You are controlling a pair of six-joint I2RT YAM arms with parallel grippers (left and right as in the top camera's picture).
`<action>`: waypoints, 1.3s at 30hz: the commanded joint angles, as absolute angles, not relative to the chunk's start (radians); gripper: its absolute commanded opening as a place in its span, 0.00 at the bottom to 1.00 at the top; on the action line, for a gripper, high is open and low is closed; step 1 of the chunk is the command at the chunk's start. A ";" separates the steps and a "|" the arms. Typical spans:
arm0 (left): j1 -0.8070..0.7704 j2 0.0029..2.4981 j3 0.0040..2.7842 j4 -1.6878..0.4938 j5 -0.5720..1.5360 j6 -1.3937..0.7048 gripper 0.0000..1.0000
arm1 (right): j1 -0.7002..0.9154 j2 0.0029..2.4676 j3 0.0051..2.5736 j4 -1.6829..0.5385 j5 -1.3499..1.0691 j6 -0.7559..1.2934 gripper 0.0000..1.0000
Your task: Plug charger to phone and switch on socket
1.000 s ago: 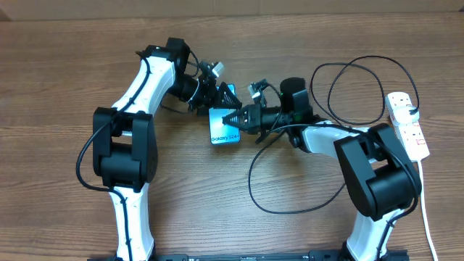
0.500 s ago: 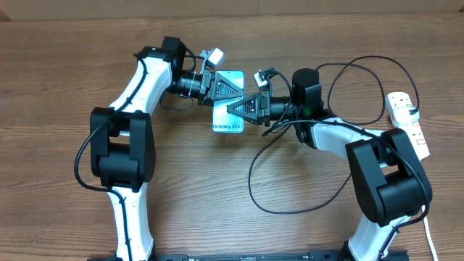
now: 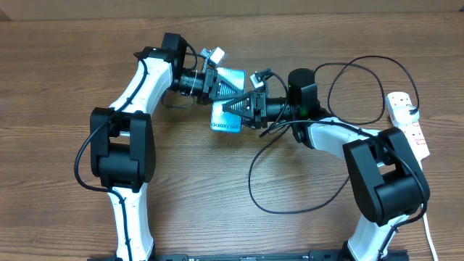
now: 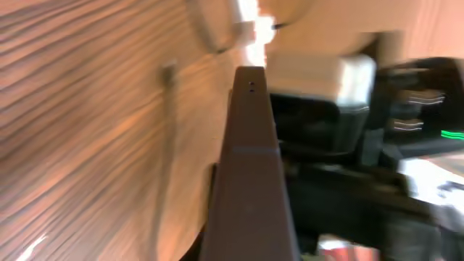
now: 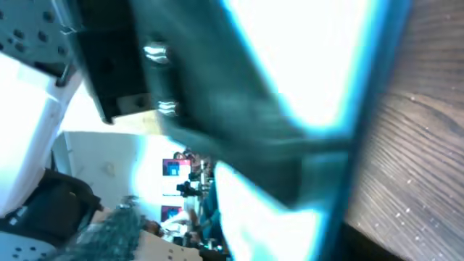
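Note:
The phone (image 3: 229, 123), its light-blue screen lit, hangs tilted between both grippers at the table's middle back. My left gripper (image 3: 222, 87) is shut on its far end. The left wrist view shows the phone (image 4: 250, 167) edge-on as a thin dark slab. My right gripper (image 3: 233, 107) points left over the screen with its fingers spread apart. The bright screen (image 5: 312, 65) takes up the middle of the blurred right wrist view. The charger (image 3: 250, 181), a thin black cable, loops across the table under the right arm; its plug tip is hidden. The socket (image 3: 412, 130), a white strip with red switches, lies at the right edge.
A white cord (image 3: 424, 210) runs from the socket toward the front edge. A second loop of black cable (image 3: 383, 94) lies behind the right arm, next to the socket. Both arm bases stand at the table's front.
The phone has been lifted toward the back. My left gripper has closed on its far end. My right gripper, shut before, has spread its fingers.

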State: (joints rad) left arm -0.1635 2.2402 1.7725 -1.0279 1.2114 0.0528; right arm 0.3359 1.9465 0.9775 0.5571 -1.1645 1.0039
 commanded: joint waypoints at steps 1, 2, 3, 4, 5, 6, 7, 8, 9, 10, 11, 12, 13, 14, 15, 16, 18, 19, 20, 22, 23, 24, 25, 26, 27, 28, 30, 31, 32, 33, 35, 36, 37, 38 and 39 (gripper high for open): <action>-0.152 2.207 1.783 -1.066 1.047 -0.008 0.04 | 0.311 1.950 0.973 0.561 -1.180 0.987 0.84; -0.149 2.207 1.783 -1.082 1.048 -0.009 0.04 | 0.302 1.950 0.973 0.561 -1.187 0.988 0.87; -0.143 2.207 1.783 -1.100 1.047 -0.009 0.04 | 0.294 1.950 0.973 0.561 -1.197 0.988 0.88; -0.138 2.207 1.783 -1.114 1.047 -0.013 0.04 | 0.284 1.950 0.973 0.561 -1.212 0.992 0.88; -0.132 2.207 1.783 -1.135 1.047 -0.015 0.04 | 0.276 1.948 0.973 0.560 -1.228 0.997 0.89; -0.126 2.207 1.783 -1.155 1.047 -0.015 0.04 | 0.269 1.944 0.973 0.559 -1.243 1.000 0.89; -0.119 2.207 1.783 -1.178 1.047 -0.014 0.04 | 0.261 1.935 0.973 0.553 -1.260 1.009 0.89; -0.113 2.207 1.783 -1.198 1.047 -0.014 0.04 | 0.255 1.925 0.973 0.544 -1.267 1.021 0.90; -0.106 2.207 1.783 -1.221 1.047 -0.014 0.04 | 0.250 1.912 0.973 0.536 -1.275 1.023 0.89; -0.100 2.207 1.783 -1.237 1.047 -0.014 0.04 | 0.244 1.894 0.973 0.524 -1.279 1.025 0.89; -0.094 2.207 1.783 -1.254 1.048 -0.003 0.04 | 0.238 1.877 0.973 0.508 -1.278 1.025 0.88; -0.088 2.207 1.783 -1.269 1.053 0.009 0.04 | 0.232 1.856 0.973 0.490 -1.278 1.025 0.87; -0.084 2.207 1.783 -1.285 1.064 0.029 0.04 | 0.227 1.838 0.973 0.477 -1.278 1.024 0.85; -0.080 2.207 1.783 -1.304 1.080 0.058 0.04 | 0.223 1.820 0.973 0.459 -1.278 1.024 0.79; -0.076 2.207 1.783 -1.324 1.096 0.083 0.04 | 0.219 1.802 0.973 0.442 -1.278 1.024 0.75; -0.073 2.207 1.783 -1.348 1.106 0.112 0.04 | 0.215 1.781 0.973 0.419 -1.277 1.024 0.70; -0.070 2.207 1.783 -1.390 1.118 0.162 0.04 | 0.210 1.747 0.973 0.366 -1.269 1.015 0.61; -0.070 2.207 1.783 -1.405 1.117 0.182 0.04 | 0.210 1.728 0.973 0.327 -1.254 1.005 0.58; -0.071 2.207 1.783 -1.419 1.116 0.204 0.04 | 0.210 1.710 0.973 0.282 -1.232 0.985 0.54; -0.071 2.207 1.783 -1.444 1.116 0.233 0.04 | 0.210 1.673 0.973 0.148 -1.147 0.919 0.44; -0.071 2.207 1.783 -1.455 1.116 0.242 0.04 | 0.210 1.654 0.973 0.073 -1.092 0.879 0.40; -0.071 2.207 1.783 -1.463 1.116 0.250 0.04 | 0.210 1.636 0.973 -0.010 -1.025 0.836 0.37; -0.071 2.207 1.783 -1.471 1.116 0.260 0.04 | 0.210 1.614 0.974 -0.115 -0.935 0.788 0.33; -0.071 2.207 1.783 -1.478 1.115 0.269 0.04 | 0.210 1.597 0.978 -0.207 -0.847 0.752 0.29; -0.071 2.207 1.783 -1.488 1.115 0.280 0.04 | 0.210 1.582 0.980 -0.288 -0.759 0.732 0.24; -0.071 2.207 1.782 -1.495 1.115 0.292 0.04 | 0.210 1.566 0.983 -0.368 -0.669 0.722 0.18; -0.072 2.207 1.782 -1.509 1.114 0.306 0.04 | 0.210 1.546 0.989 -0.471 -0.564 0.704 0.08; -0.072 2.207 1.782 -1.519 1.114 0.317 0.04 | 0.210 1.538 0.998 -0.529 -0.513 0.699 0.04; -0.073 2.207 1.781 -1.522 1.112 0.322 0.04 | 0.210 1.534 1.009 -0.576 -0.469 0.698 0.04; -0.073 2.207 1.779 -1.523 1.107 0.323 0.04 | 0.210 1.533 1.026 -0.634 -0.417 0.694 0.04; -0.073 2.207 1.771 -1.523 1.104 0.323 0.04 | 0.210 1.533 1.059 -0.725 -0.336 0.677 0.04; -0.073 2.207 1.764 -1.522 1.104 0.323 0.04 | 0.210 1.533 1.077 -0.777 -0.283 0.676 0.04; -0.073 2.207 1.756 -1.518 1.105 0.323 0.04 | 0.210 1.533 1.092 -0.815 -0.242 0.676 0.04; -0.073 2.207 1.747 -1.515 1.105 0.323 0.04 | 0.210 1.533 1.102 -0.844 -0.210 0.676 0.04; -0.073 2.207 1.738 -1.511 1.105 0.323 0.04 | 0.210 1.533 1.108 -0.864 -0.182 0.676 0.04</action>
State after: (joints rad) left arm -0.0704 2.2402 1.7668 -1.5120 1.0687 0.2886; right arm 0.2157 1.5604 1.0534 -0.8391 -0.3824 0.7048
